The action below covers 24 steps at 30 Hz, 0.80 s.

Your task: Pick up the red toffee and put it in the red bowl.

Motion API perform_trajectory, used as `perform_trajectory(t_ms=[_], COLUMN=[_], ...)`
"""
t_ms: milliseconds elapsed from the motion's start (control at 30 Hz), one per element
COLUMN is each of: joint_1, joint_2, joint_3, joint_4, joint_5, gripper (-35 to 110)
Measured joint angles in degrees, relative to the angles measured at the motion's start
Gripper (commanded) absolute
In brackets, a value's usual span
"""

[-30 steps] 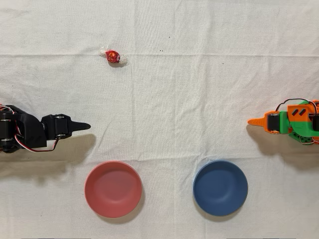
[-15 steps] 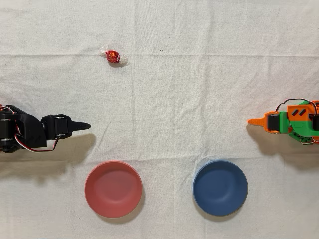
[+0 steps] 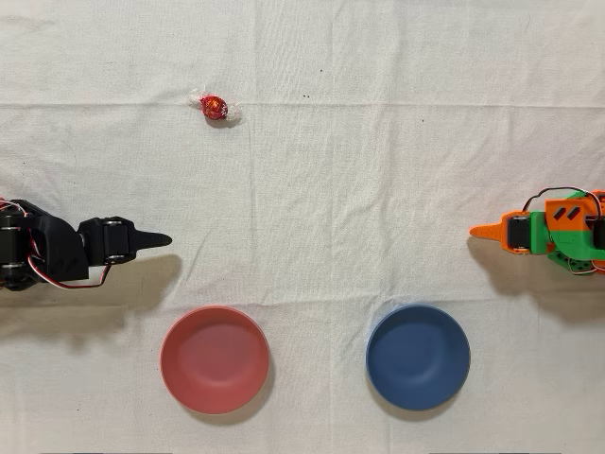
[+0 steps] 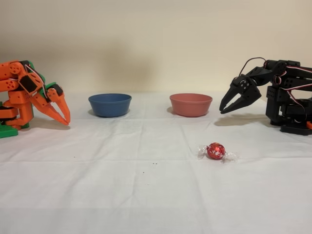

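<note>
Showing one crinkly-wrapped red toffee [image 3: 215,106], one matte red bowl [image 3: 215,359], one blue bowl [image 3: 418,357]; my pincer [image 4: 225,110] hangs empty, tips together.

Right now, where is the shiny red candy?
In the overhead view the red toffee lies alone on the white cloth, upper left, far above the red bowl and apart from the black gripper.
</note>
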Motion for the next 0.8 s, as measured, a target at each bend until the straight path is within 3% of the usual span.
perform_trajectory(t_ms=[800], joint_1=[0.00], joint_2=[0.00], joint_3=[0.00], joint_4=[0.00], joint_5=[0.00], gripper=[5])
